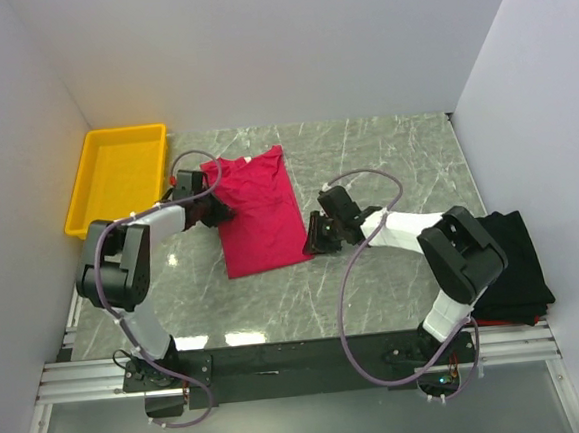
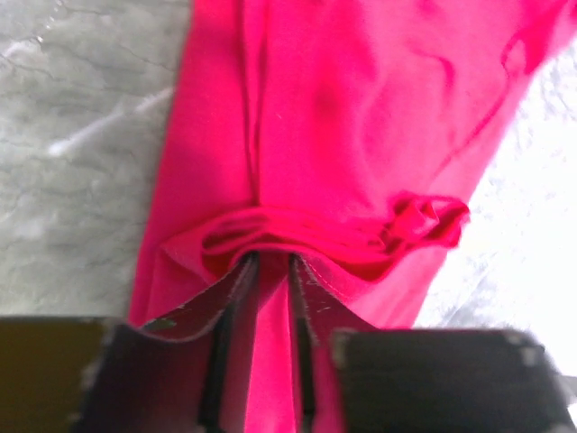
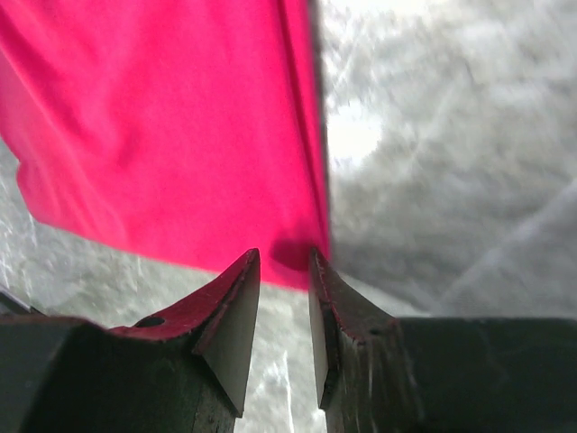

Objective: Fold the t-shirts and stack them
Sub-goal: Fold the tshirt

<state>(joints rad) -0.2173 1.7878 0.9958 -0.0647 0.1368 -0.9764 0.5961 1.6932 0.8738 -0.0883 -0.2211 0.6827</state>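
Pink shirt [image 1: 261, 214] lies flat, folded into a rough rectangle, at the middle of the table [image 1: 395, 158]. Left gripper [image 1: 219, 212] rests on its left edge, jaws slightly parted, with a bunched fold of cloth at the fingertips [image 2: 242, 271]. Right gripper [image 1: 316, 239] is at the near right corner, jaws parted and pinching nothing; the corner lies just ahead of its tips. Black shirt [image 1: 514, 259] lies heaped at the table's right edge, well apart from the 2 grippers.

The left black two-finger pincer [image 1: 219, 214] sits left of centre, wrist low, jaws slightly parted. The right black two-finger pincer [image 1: 316, 239] points leftward at centre, jaws narrowly apart.
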